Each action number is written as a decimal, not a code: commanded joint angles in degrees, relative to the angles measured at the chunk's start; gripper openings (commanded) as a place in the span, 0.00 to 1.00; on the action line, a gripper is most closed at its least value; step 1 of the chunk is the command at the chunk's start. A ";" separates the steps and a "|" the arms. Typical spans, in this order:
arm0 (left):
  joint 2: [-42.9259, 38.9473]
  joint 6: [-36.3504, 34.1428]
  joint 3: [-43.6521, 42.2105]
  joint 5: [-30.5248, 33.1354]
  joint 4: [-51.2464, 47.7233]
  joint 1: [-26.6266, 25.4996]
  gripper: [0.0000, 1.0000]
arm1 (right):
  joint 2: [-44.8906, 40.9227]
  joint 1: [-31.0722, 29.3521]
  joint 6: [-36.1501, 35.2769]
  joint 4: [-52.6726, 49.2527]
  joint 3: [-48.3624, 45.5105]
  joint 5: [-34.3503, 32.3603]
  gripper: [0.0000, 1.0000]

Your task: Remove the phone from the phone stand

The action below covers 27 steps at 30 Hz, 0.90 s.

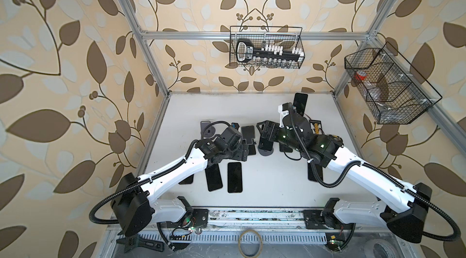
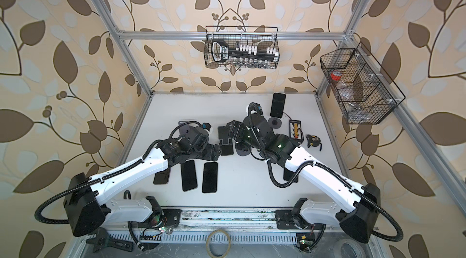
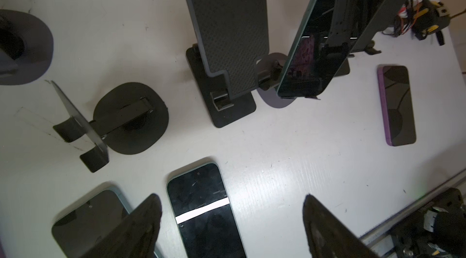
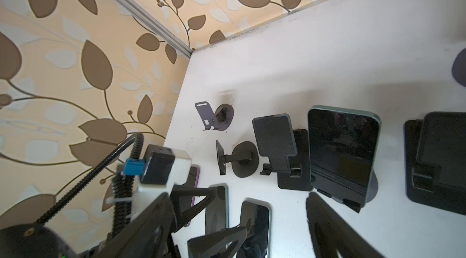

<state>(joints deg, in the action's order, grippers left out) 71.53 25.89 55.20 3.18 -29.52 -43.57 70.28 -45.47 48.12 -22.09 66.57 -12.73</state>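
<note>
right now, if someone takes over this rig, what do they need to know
Left hand: open, empty, over the flat phones near the front.
Right hand: open, empty, close in front of the green-edged phone.
That phone leans on its round-base stand mid-table. A second phone sits upright on a stand at the back.
Done: several phones lie flat on the table; some stands, such as the textured one, are empty.
Left: lift both propped phones off their stands.
</note>
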 commanded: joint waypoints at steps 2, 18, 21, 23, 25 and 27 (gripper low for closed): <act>-4.27 -5.19 -2.81 0.16 7.43 -0.51 0.89 | 0.77 0.29 0.84 2.05 -0.29 -5.16 0.84; -16.15 -23.53 -13.77 -2.54 26.87 -0.46 0.95 | 7.10 3.30 1.10 3.06 3.72 -7.28 0.88; -17.11 -24.64 -15.05 -3.11 28.43 -0.46 0.96 | 8.02 3.91 1.14 2.96 4.20 -6.68 0.87; -17.25 -25.23 -15.53 -4.65 28.96 -0.42 0.96 | 8.60 4.31 1.49 2.78 4.42 -5.41 0.87; -17.68 -25.62 -16.39 -6.48 30.34 -0.46 0.96 | 8.99 4.73 1.88 2.71 4.67 -3.53 0.86; -18.30 -25.88 -17.73 -7.69 32.51 -0.46 0.97 | 9.47 4.92 2.32 2.58 4.80 -2.56 0.86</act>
<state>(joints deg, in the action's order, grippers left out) 55.05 2.48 38.65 -1.15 -2.81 -43.57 78.83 -40.88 49.36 -19.81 69.38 -17.17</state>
